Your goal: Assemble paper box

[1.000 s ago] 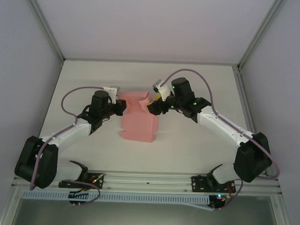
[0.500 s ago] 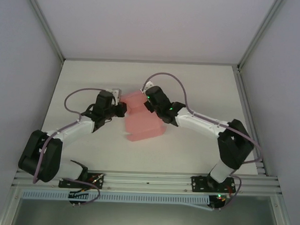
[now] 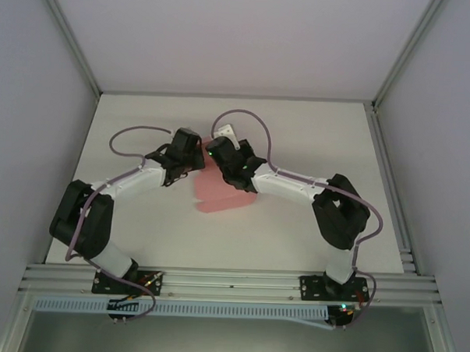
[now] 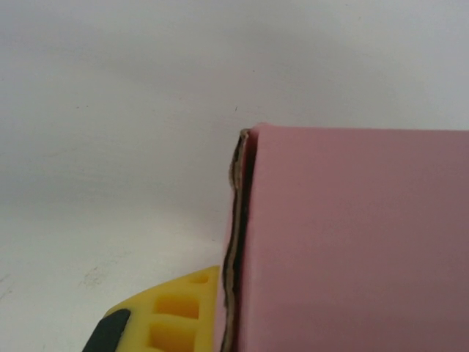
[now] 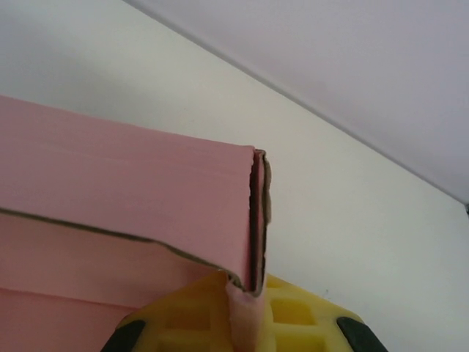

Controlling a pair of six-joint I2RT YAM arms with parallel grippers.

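The pink paper box (image 3: 223,193) lies mid-table, folded, its far part covered by both grippers. My left gripper (image 3: 195,163) sits at the box's far left edge. In the left wrist view one yellow finger (image 4: 174,314) presses against the layered card edge, and the paper box (image 4: 352,242) hides the other finger. My right gripper (image 3: 221,163) sits close beside the left one over the box's far edge. In the right wrist view my right gripper (image 5: 245,317) is shut on a folded corner of the paper box (image 5: 132,183), with card pinched between its yellow fingers (image 5: 311,319).
The white table (image 3: 314,140) is enclosed by pale walls on three sides. An aluminium rail (image 3: 230,282) runs along the near edge by the arm bases. The two wrists nearly touch, and their cables (image 3: 245,118) loop above them.
Both wrists have come together toward the table's middle, the right one turning above the box. The box looks narrower and more folded, and has shifted slightly.
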